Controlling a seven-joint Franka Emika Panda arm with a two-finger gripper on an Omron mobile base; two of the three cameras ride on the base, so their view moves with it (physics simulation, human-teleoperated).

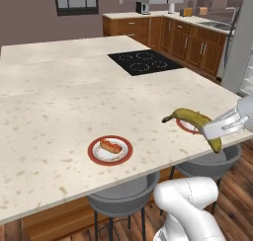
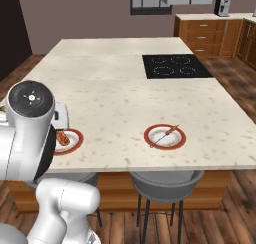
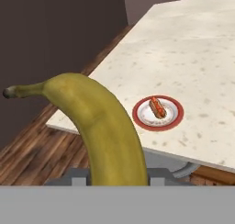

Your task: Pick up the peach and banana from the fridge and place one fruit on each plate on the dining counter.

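Speckled matt stone dining counter [image 1: 59, 87], smooth waxy banana [image 3: 103, 126], wood floor [image 3: 41, 149]

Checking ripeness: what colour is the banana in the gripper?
Dull yellow with a dark stem tip; the banana shows best in the hand view.

Beige speckled worktop [image 1: 59, 87], wide and flat, with a black inset cooktop [image 1: 144, 61] toward one o'clock in the left base view. Near the front edge, two red-rimmed white plates: one [image 1: 110, 150] at six o'clock bearing a small reddish item, the other [image 2: 165, 136] at three o'clock with a thin skewer across it. Grey stools [image 1: 123, 198] tucked under the front edge, on wooden floor.
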